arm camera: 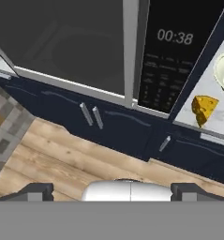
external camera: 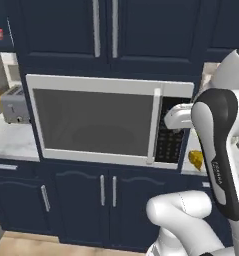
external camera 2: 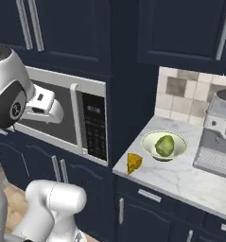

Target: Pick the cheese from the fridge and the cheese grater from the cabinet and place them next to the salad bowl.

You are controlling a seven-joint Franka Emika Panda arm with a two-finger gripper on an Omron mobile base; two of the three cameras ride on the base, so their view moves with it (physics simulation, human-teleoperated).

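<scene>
The cheese sits on the marble surface at its front left corner, just beside the salad bowl, which lies at about 2 o'clock from the wedge in the right base view. The two look close but apart, with a strip of bare marble between them. The bowl holds a green lettuce head. In the left base view the cheese shows as a small yellow wedge at 3 o'clock of the picture, partly behind the arm. In the hand view it lies at 3 o'clock, with the bowl's rim at the right edge, up toward 2 o'clock.

The hand holds nothing. Its two dark fingertips stand spread wide at the bottom of the hand view, one at 7 o'clock and one at 5 o'clock, with wooden floor and navy lower cabinet doors beyond them. It hangs in front of the microwave, well apart from the cheese.

The microwave is built into navy cabinetry, door shut, its handle upright beside a dark keypad. A grey toaster stands on the surface at 9 o'clock in the left base view. A grey appliance stands at 3 o'clock in the right base view, just right of the bowl.
</scene>
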